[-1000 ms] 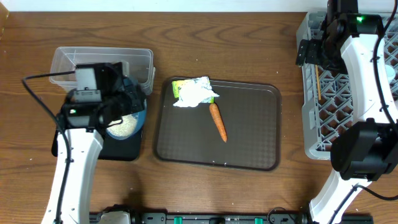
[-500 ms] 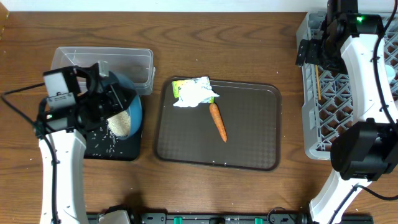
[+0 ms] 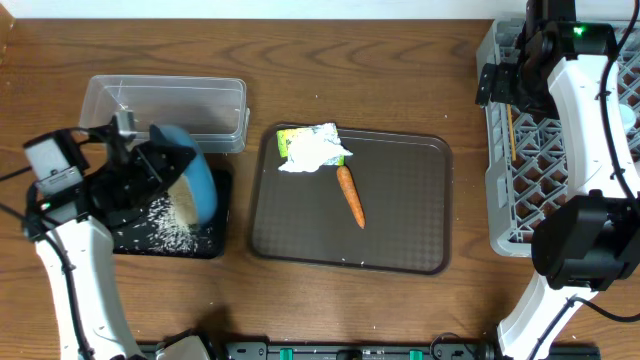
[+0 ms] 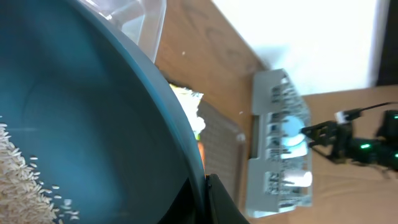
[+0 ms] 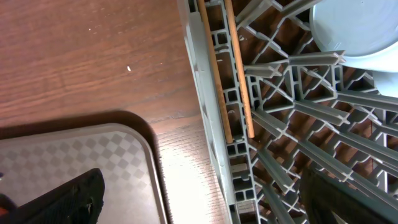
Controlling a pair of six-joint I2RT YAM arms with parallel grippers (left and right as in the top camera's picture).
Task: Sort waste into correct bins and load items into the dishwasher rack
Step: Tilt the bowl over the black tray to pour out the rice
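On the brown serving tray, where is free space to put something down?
Free: the brown serving tray's right half, between the small orange carrot and its right rim. Crowded: its upper-left corner, holding the crumpled white-and-green wrapper.

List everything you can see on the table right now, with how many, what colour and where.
large blue bowl: 1, blue, tipped over the black tray
rice: many grains, white, some in the large blue bowl, most in the black tray
black tray: 1, black, front left
clear tub: 1, clear, back left
brown serving tray: 1, brown, centre
carrot: 1, orange, on the brown serving tray
wrapper: 1, white and green, brown serving tray's back-left corner
dishwasher rack: 1, grey, right edge
chopsticks: 2, wooden, in the dishwasher rack
small light-blue bowl: 1, in the dishwasher rack
left gripper: shut on the large blue bowl's rim
right gripper: open, above the dishwasher rack's left edge
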